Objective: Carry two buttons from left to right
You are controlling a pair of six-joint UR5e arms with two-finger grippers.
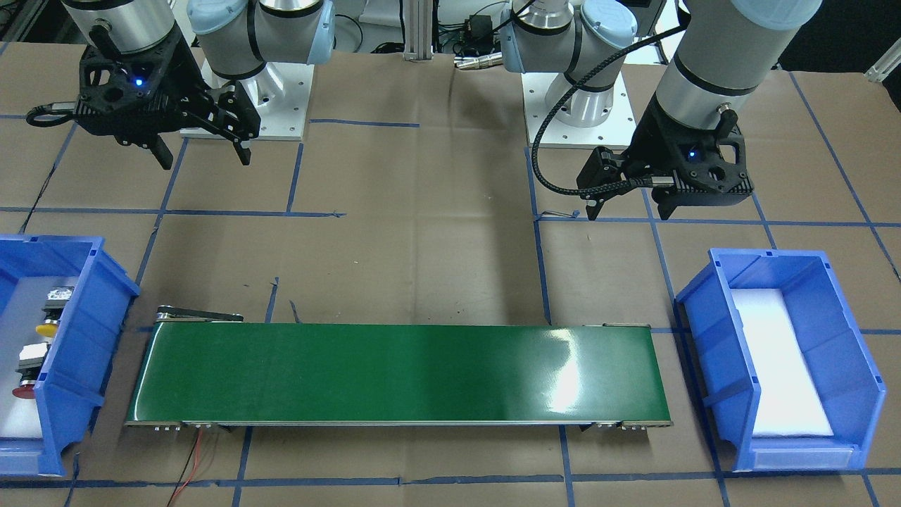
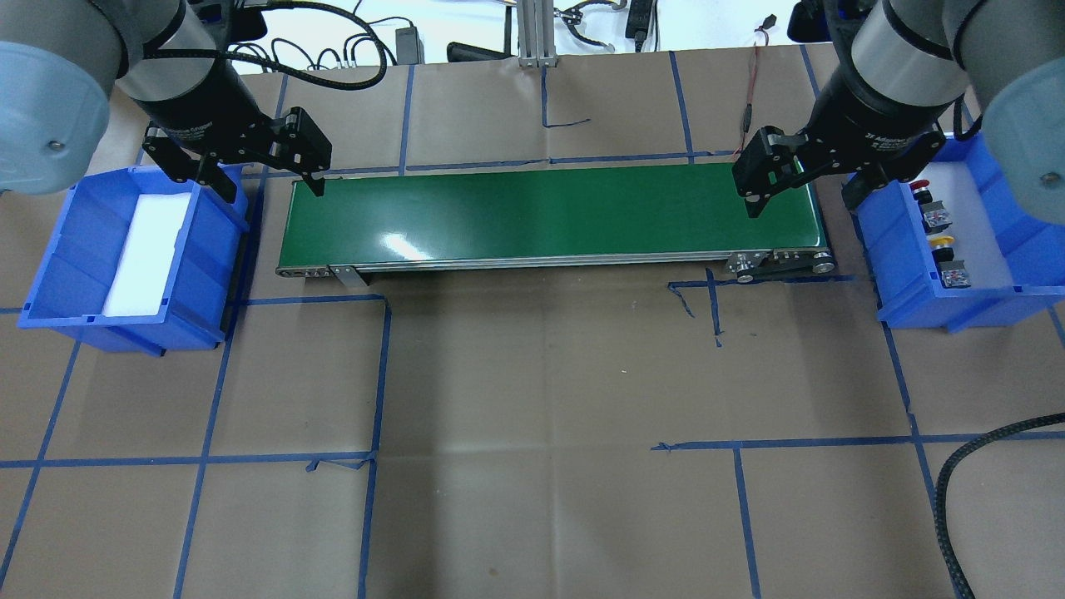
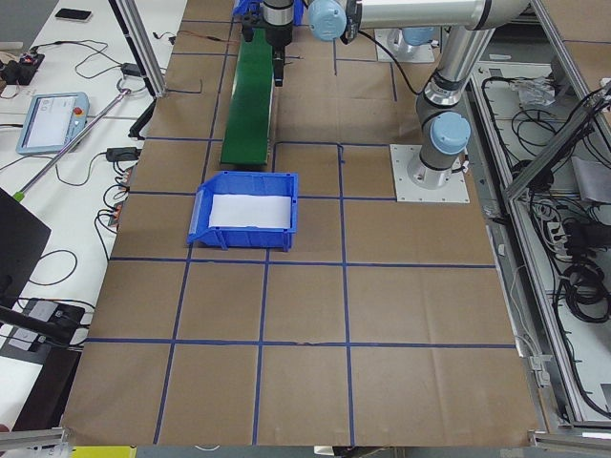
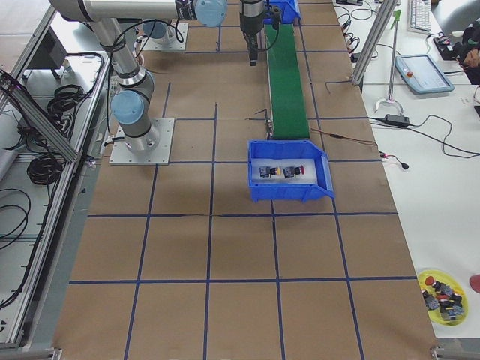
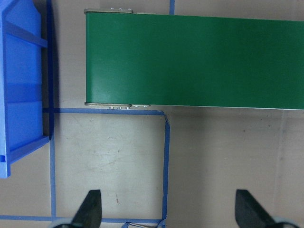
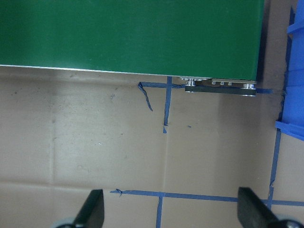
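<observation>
The yellow-capped button (image 1: 48, 328) and the red-capped button (image 1: 25, 391) lie on white foam in the blue bin (image 1: 77, 338) on my right side. In the overhead view they show as yellow (image 2: 940, 241) and red (image 2: 919, 191) in that bin (image 2: 899, 274). My right gripper (image 2: 800, 204) is open and empty, above the conveyor's right end beside this bin. It also shows in the front view (image 1: 204, 160). My left gripper (image 2: 273, 190) is open and empty above the conveyor's left end. It also shows in the front view (image 1: 628, 210).
A green conveyor belt (image 2: 549, 212) runs between the two bins. A second blue bin (image 2: 200, 249) with only white foam stands on my left. Brown paper with blue tape lines covers the table (image 2: 532, 399). A black cable (image 2: 957, 482) hangs at the right.
</observation>
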